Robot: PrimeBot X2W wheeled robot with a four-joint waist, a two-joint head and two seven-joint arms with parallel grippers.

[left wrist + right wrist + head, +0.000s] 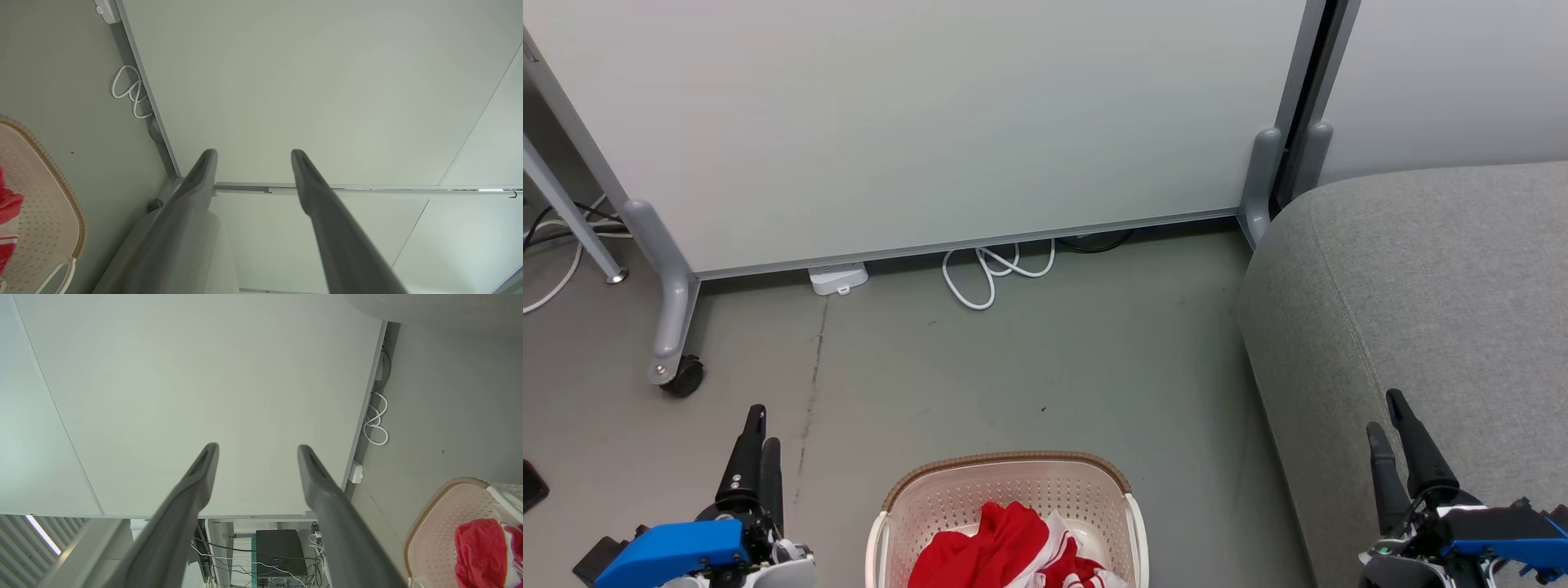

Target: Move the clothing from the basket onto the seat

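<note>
The cream perforated basket [1013, 490] with a brown rim stands on the floor at the bottom centre, and red clothing with white stripes [1005, 547] lies bunched inside it. The grey couch seat [1429, 294] fills the right side. My left gripper [760, 429] is at the lower left, open and empty, left of the basket. My right gripper [1387, 412] is at the lower right over the couch's front edge, open and empty. The left wrist view catches the basket [41, 196] and the clothing [8, 212] at its left edge. The right wrist view has the basket [441, 522] and the clothing [482, 547] at its lower right.
A white wheeled partition [915, 122] stands behind the basket, with a caster foot [678, 371] at the left. A coiled white cable [992, 273] and a white power box [837, 279] lie at its base. Bare grey floor [1054, 367] separates the basket from the partition.
</note>
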